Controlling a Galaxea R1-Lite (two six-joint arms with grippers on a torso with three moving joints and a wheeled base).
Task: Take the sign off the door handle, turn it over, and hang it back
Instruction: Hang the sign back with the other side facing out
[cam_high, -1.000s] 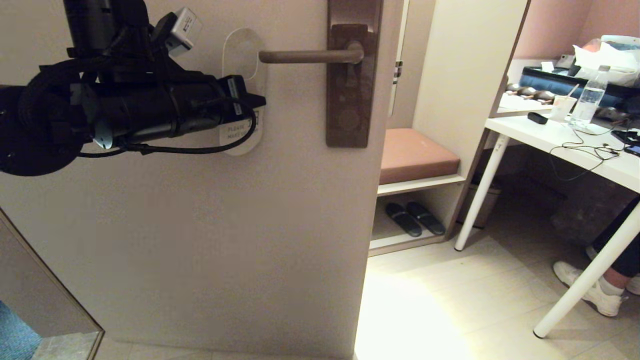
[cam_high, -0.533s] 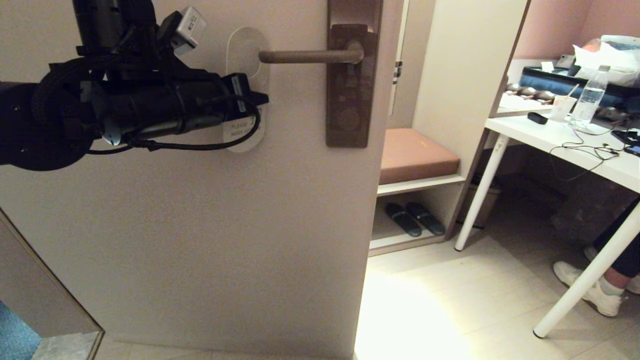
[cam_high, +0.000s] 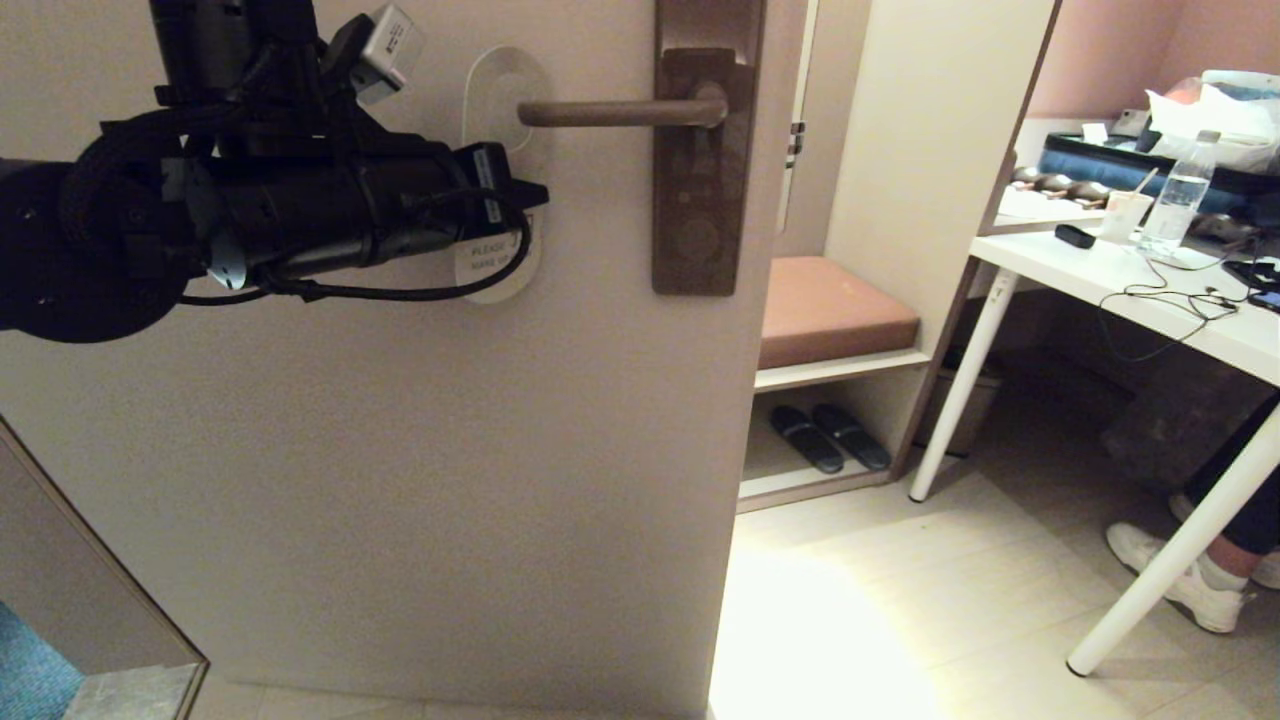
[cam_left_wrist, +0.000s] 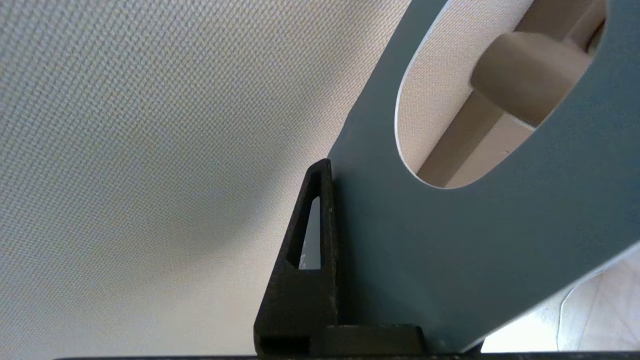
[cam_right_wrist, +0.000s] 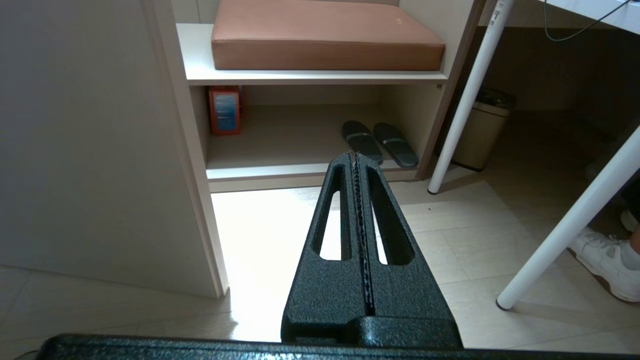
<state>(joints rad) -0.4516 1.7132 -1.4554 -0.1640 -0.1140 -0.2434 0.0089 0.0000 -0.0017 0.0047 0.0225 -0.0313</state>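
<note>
While its oval hole faces the slim metal door handle (cam_high: 620, 112), the flat sign (cam_high: 497, 270) sits clamped in the left fingers (cam_left_wrist: 310, 250).

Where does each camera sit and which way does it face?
Head: high on the robot, looking forward and down at the door; left arm and left claw shut on the sign beside the handle.
Left wrist: behind the claw, facing the sign; one finger shows.
Right wrist: low, facing the slippers; shut right claw shows.
Shared: head and left wrist both show sign and handle.
</note>
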